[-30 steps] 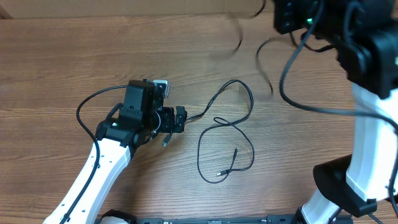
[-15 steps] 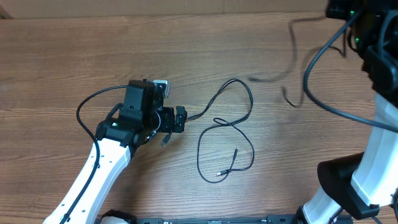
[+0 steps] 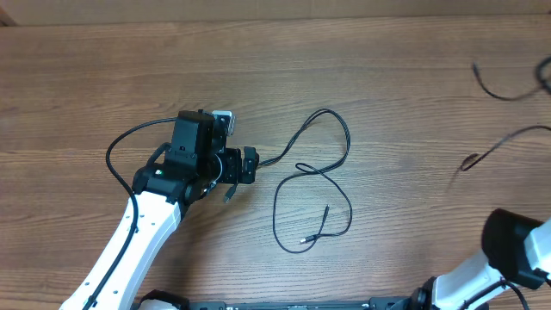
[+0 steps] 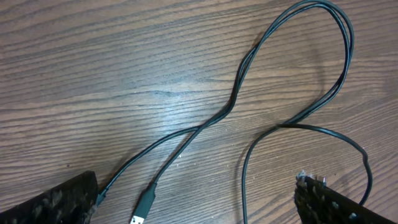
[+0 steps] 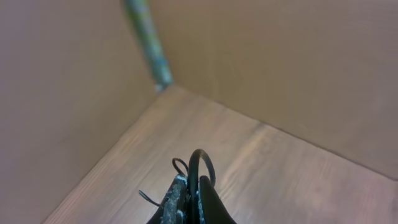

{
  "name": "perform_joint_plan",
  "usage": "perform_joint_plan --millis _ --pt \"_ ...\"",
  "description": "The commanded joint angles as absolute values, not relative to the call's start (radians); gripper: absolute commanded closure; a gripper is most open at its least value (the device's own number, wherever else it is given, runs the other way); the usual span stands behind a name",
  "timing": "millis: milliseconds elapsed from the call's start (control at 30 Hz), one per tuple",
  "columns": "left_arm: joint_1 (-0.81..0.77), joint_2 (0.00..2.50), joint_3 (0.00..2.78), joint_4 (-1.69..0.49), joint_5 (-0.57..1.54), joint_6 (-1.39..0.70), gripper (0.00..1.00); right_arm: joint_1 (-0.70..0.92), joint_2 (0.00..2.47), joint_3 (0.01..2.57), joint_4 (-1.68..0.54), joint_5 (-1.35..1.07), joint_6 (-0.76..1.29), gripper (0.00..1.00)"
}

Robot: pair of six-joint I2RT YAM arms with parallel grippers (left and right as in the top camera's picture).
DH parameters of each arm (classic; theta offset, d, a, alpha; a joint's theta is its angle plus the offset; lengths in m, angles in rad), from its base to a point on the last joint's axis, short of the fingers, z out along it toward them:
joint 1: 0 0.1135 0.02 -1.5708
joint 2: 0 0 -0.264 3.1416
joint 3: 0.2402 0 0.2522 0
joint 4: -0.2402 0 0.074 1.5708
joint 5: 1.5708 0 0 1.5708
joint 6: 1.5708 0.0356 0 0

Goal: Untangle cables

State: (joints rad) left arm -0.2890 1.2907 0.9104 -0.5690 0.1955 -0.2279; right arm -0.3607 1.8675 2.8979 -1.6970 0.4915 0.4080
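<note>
While overhead misses the right jaws, their wrist view shows them clenched on a cable (image 5: 193, 167) loop. My left jaws stand released, low over the bench (image 4: 93, 62), a looped cable (image 4: 238, 92) lying between and beyond them; its plug (image 4: 144, 206) I see best from the left wrist.

No readable txt or labels anywhere

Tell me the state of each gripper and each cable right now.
Left gripper: open, gripping nothing.
Right gripper: shut on one cable.
Held cable: pinched between the right fingers, looping up above them.
Table cables: lying slack on the wood in crossed loops, not gripped.
</note>
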Motion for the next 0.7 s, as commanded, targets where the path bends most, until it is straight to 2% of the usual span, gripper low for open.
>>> perform_joint_plan --millis 0,267,467,667 --pt "-0.289 1.294 0.921 -0.568 0.207 -0.21 0.0 -0.536 1.858 2.909 -1.694 0.411 0.42 0.96" --pt "-0.289 1.294 0.921 -0.568 0.207 -0.21 0.01 -0.842 1.86 2.764 -1.681 0.221 0.421 0.96" --pt "-0.289 1.294 0.921 -0.568 0.207 -0.209 0.0 -1.02 1.86 2.422 -1.547 0.066 0.423 0.96" --pt "-0.289 1.294 0.921 -0.568 0.207 -0.209 0.01 -1.123 1.86 2.115 -1.397 -0.108 0.423 0.96"
